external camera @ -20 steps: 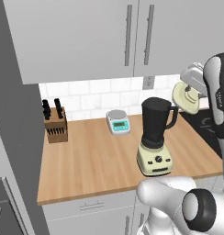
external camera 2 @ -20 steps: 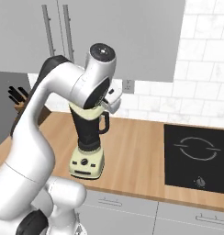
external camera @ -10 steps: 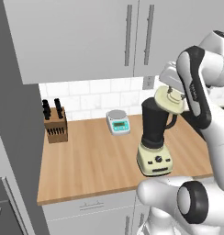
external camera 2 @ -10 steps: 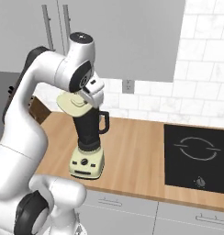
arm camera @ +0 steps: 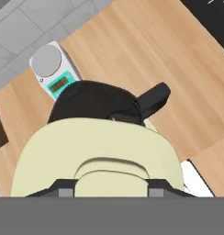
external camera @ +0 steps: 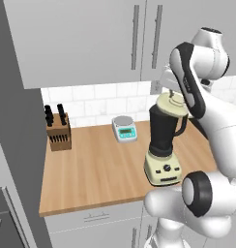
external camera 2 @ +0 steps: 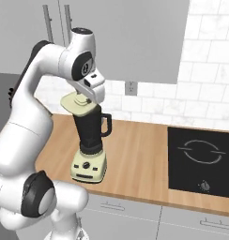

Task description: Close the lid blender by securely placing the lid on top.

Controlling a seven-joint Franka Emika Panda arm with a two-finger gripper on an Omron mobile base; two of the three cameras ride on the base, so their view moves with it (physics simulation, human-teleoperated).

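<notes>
Swung in from 3 o'clock with the lid (external camera: 170, 104), now tilted over the blender (external camera: 164, 146) jar's rim, not yet seated flat. Hand (external camera 2: 81, 99) pinched narrow on the lid's knob. Left: level, press down, release. Blender upright on worktop (external camera: 95, 164).

Home kitchen, wooden counter (external camera: 95, 169), grey cabinets (external camera: 86, 43), tiled backsplash (external camera 2: 210, 101), black cooktop (external camera 2: 201, 161), knife block (external camera: 58, 133), kitchen scale (external camera: 125, 129)

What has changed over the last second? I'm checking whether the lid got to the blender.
The gripper carried the lid from off to the right across to just above the blender jar. It still grips the lid. Blender, scale and knife block stayed put.
</notes>
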